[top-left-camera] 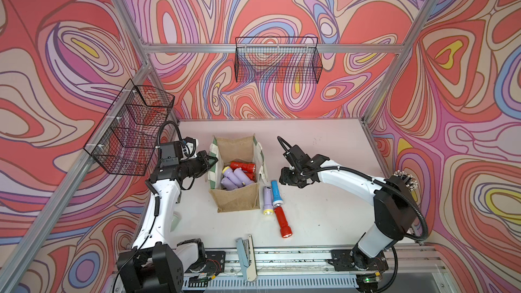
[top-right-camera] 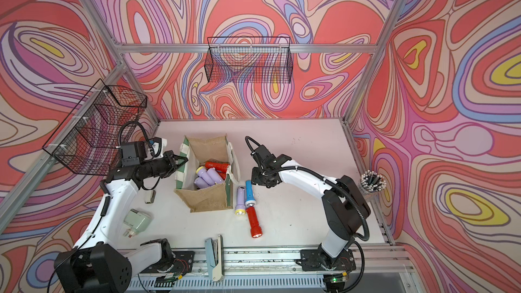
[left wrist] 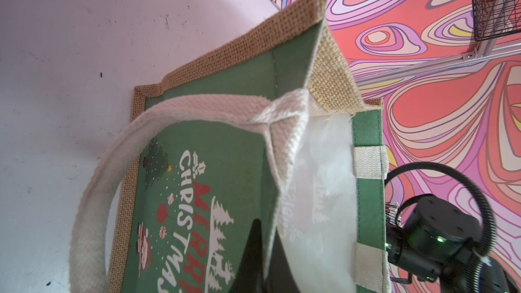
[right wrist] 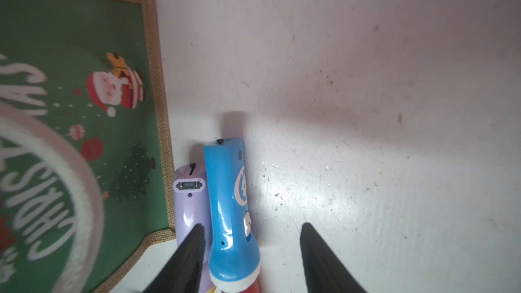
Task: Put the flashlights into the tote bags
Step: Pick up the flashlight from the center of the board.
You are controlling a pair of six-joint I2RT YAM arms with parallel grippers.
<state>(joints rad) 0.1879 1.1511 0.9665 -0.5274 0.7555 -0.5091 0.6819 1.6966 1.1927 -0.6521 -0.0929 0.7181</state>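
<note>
Risk at the right gripper [right wrist: 253, 224]: fingers half-spread, holding nothing, straddling the blue flashlight [right wrist: 229, 215], one fingertip [right wrist: 191, 249] over the lilac flashlight [right wrist: 189, 207] lying flush against it. Likely pinch of both barrels at once or a wedge between them, then a roll-away or a shove into the bag wall just beside. Slick round plastic, so slip from the pads on any skewed close. Red flashlight [top-left-camera: 282, 222] at the blue one's lens end, touching or nearly, liable to a knock and a roll toward the front of the table [top-left-camera: 324, 207]. Tote bag [top-left-camera: 235, 200] mid-table, upright, mouth open, already holding two red flashlights behind and partly under lilac flashlights [top-left-camera: 232, 179]. Left gripper [top-left-camera: 211, 161] clamped shut on the bag's side panel at the rim, apparently keeping the mouth open; too hard a tug meaning tilt or collapse of the soft bag and a spill, early release meaning sag of the panel over the opening. White handle [right wrist: 90, 193] drooping on the right arm's side, possible snag on the way in. Views: both top views alone giving the layout, the three flashlights left on the table and the bag's contents; right wrist alone giving the finger straddle; both wrist views giving the printed green panel; left wrist alone giving the pinch up close, panel edge between dark fingers [left wrist: 253, 255], tips cropped. Pale-green plug adapter [top-right-camera: 137, 221] by the left arm clear in a top view, in neither wrist view.
</note>
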